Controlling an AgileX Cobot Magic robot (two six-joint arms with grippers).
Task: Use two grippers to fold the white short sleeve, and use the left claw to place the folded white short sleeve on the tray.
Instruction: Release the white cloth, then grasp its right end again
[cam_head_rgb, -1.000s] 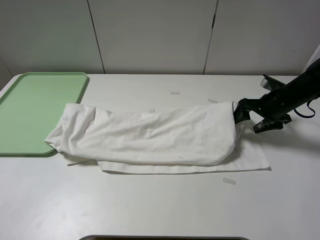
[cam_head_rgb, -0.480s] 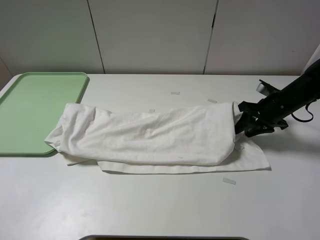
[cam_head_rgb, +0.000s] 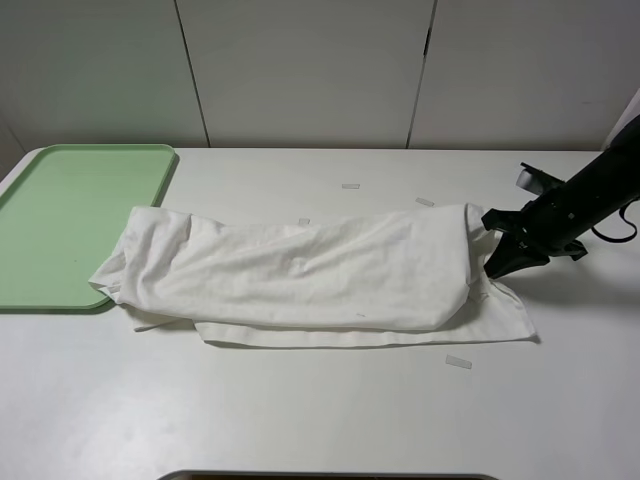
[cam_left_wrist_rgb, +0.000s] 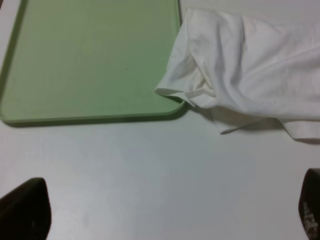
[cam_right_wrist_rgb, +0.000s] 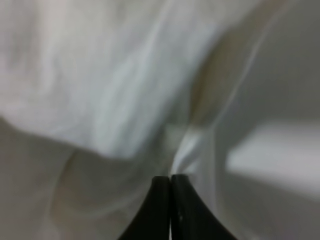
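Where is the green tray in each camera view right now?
Exterior high: tray at the far left, white short sleeve overlapping its near corner.
Left wrist: tray fills much of the picture, same corner under the cloth.
Right wrist: not in it.
Shared landmark: the white short sleeve, in all three.

white table (cam_head_rgb: 300, 420) | tray (cam_head_rgb: 60, 220) | white short sleeve (cam_head_rgb: 300, 270) | seemingly tape strips (cam_head_rgb: 458, 362)

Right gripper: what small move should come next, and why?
Probably lift the right gripper slightly and begin drawing it toward the tray: its jaws look shut on the shirt's right end, and the shirt lies as a long band, not yet folded across. The left gripper is open, off the cloth.
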